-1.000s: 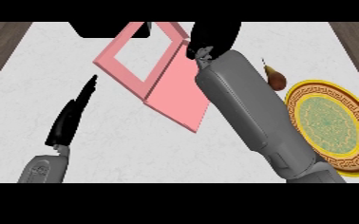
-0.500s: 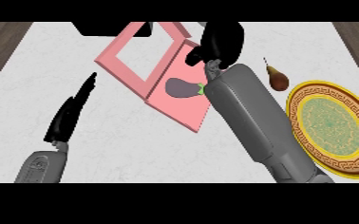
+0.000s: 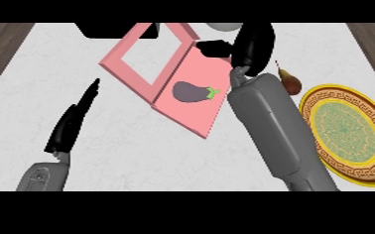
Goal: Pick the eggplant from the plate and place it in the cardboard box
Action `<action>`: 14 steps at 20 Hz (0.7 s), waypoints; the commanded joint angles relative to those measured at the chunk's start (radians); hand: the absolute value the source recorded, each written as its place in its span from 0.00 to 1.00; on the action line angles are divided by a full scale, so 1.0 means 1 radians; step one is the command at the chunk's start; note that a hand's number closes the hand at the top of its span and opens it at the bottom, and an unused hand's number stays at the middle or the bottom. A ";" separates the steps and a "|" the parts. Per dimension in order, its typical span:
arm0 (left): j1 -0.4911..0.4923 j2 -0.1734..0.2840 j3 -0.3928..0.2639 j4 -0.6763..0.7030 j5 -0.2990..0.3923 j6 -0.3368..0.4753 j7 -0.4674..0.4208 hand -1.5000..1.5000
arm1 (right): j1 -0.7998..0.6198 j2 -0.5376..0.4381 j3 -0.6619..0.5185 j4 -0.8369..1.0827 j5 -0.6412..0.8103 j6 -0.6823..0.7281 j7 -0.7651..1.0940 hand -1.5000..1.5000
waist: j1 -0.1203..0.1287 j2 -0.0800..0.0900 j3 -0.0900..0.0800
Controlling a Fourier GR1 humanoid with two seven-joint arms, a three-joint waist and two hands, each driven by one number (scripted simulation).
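the right hand (image 3: 250, 47) hovers over the pink cardboard box's (image 3: 198, 99) far edge, fingers relaxed, holding nothing. the dark purple eggplant (image 3: 192, 91) lies inside the box. the left hand (image 3: 72, 121) rests with straight fingers above the white surface (image 3: 110, 148).

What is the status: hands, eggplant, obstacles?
Right robot hand open, above box. Left robot hand open, resting. Eggplant in pink box. Nothing blocking.

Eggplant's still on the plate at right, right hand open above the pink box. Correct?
Not quite. The head view shows the eggplant lying in the pink box, not on the plate, which sits at right. The right hand is open above the box, as you said.
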 commanded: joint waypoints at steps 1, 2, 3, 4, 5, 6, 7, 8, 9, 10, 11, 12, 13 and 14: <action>0.041 -0.028 -0.023 -0.069 -0.006 0.011 0.039 0.50 | 0.132 0.003 -0.013 -0.054 -0.014 -0.239 -0.076 0.00 | -0.001 -0.002 0.001; 0.021 0.008 0.021 -0.015 0.015 -0.005 -0.002 0.50 | 0.140 0.003 -0.036 -0.079 -0.030 -0.244 -0.109 0.00 | -0.010 0.000 0.000; -0.015 -0.025 -0.003 0.003 -0.009 0.021 0.020 0.50 | 0.155 -0.011 -0.063 -0.080 -0.049 -0.255 -0.158 0.00 | -0.016 0.002 0.000; 0.019 -0.011 0.000 -0.040 0.007 -0.003 0.046 0.50 | 0.184 -0.034 -0.067 -0.160 -0.051 -0.219 -0.140 0.00 | -0.019 -0.004 0.000; -0.017 -0.017 0.007 0.028 -0.008 0.016 0.007 0.50 | 0.208 -0.001 -0.046 -0.178 -0.016 -0.259 -0.146 0.00 | -0.024 -0.002 -0.001; 0.015 -0.002 0.016 -0.013 0.018 -0.014 -0.001 0.50 | 0.274 -0.034 -0.053 -0.214 -0.071 -0.255 -0.213 0.00 | -0.019 -0.003 0.000; 0.009 -0.003 0.016 0.006 0.009 -0.006 -0.009 0.50 | 0.291 -0.042 -0.073 -0.202 -0.095 -0.302 -0.262 0.00 | -0.017 0.000 0.000; -0.039 0.029 0.050 0.035 0.028 -0.031 0.008 0.50 | 0.324 -0.063 -0.070 -0.271 -0.114 -0.260 -0.262 0.00 | -0.023 -0.002 -0.001; 0.015 -0.042 -0.013 -0.025 -0.025 0.034 0.035 0.50 | 0.365 -0.047 -0.053 -0.326 -0.068 -0.246 -0.227 0.00 | -0.021 -0.004 -0.001; 0.031 -0.013 0.013 -0.031 0.002 0.005 0.015 0.50 | 0.449 -0.053 -0.035 -0.355 -0.120 -0.289 -0.315 0.00 | -0.019 -0.004 0.000; 0.076 -0.032 -0.019 -0.067 -0.022 0.022 0.006 0.50 | 0.468 -0.095 -0.075 -0.312 -0.209 -0.317 -0.396 0.00 | -0.012 -0.002 0.000; 0.007 -0.032 0.003 0.023 -0.020 0.027 -0.020 0.50 | 0.457 -0.108 -0.092 -0.373 -0.191 -0.281 -0.360 0.00 | -0.021 -0.002 -0.001; 0.028 0.006 0.021 -0.068 0.007 -0.015 0.040 0.50 | 0.494 -0.080 -0.085 -0.333 -0.216 -0.356 -0.431 0.00 | -0.012 -0.002 0.000; -0.011 -0.044 -0.009 0.008 -0.038 0.040 0.016 0.50 | 0.534 -0.110 -0.090 -0.412 -0.237 -0.323 -0.433 0.00 | -0.022 -0.002 0.000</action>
